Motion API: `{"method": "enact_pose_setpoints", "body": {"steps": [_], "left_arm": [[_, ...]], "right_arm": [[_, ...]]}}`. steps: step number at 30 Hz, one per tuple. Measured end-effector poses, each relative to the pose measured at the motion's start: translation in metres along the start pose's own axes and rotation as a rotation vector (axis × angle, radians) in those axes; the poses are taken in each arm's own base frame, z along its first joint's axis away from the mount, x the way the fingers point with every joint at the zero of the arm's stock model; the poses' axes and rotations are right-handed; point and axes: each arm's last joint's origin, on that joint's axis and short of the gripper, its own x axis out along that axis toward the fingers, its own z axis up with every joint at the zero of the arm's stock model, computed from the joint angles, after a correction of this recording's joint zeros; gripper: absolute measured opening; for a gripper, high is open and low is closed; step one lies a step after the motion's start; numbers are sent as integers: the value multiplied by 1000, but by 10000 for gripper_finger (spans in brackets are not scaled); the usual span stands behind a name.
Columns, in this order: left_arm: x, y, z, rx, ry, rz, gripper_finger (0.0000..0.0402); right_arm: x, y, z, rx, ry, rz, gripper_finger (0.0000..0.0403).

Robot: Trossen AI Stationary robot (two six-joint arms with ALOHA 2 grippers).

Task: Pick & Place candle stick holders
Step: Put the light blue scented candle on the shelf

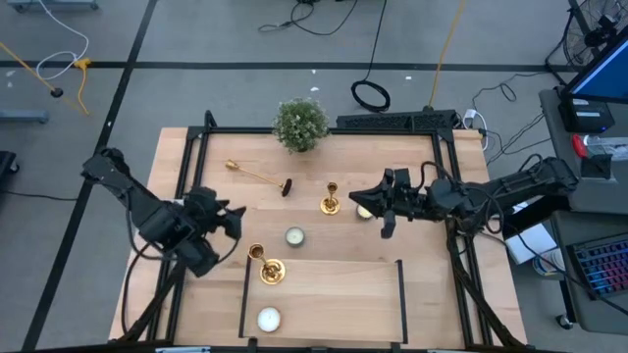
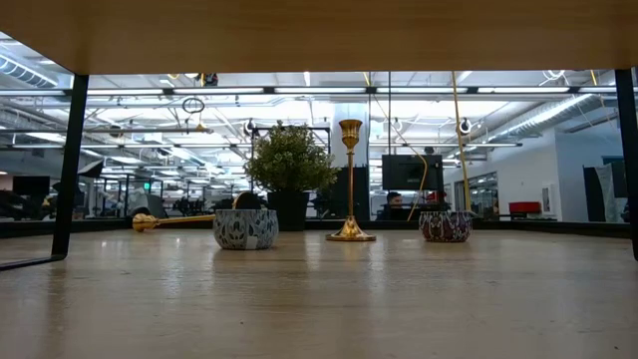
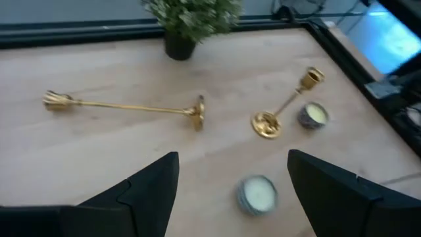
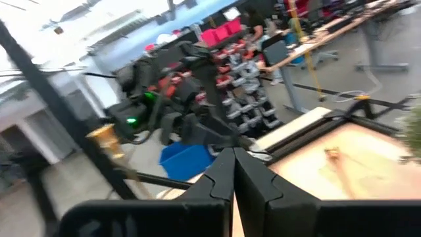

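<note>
High view: one framed candle stick holder (image 1: 267, 267) inside the black frame (image 1: 400, 294), well away from the potted plant (image 1: 299, 125); likely placed. Two to go, nearer the plant: upright candle stick holder (image 1: 330, 199), toppled candle stick holder (image 1: 257, 175).

Low view: upright one beside the plant.

Left wrist view: left gripper (image 3: 230, 178) fingers wide, empty.

Right wrist view: right gripper (image 4: 233, 171) fingers pressed together, holding nothing.
</note>
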Motion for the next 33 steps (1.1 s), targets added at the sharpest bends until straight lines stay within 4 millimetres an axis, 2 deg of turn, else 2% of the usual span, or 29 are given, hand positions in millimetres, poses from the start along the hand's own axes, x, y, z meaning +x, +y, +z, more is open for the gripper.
{"method": "enact_pose_setpoints", "body": {"steps": [6,12,19,24,33], "left_arm": [[16,0,14,-47,-34,83,292],[30,1,26,-127,-38,158,292],[42,-3,34,-144,-34,171,292],[48,-3,40,-91,-35,188,292],[55,-2,46,-71,-31,217,291]], "right_arm": [[8,-26,6,26,12,-111,11],[16,-54,19,53,115,21,13],[16,-86,21,23,265,-14,24],[10,-104,13,-58,421,-68,57],[-4,-124,-2,-98,646,-207,156]]}}
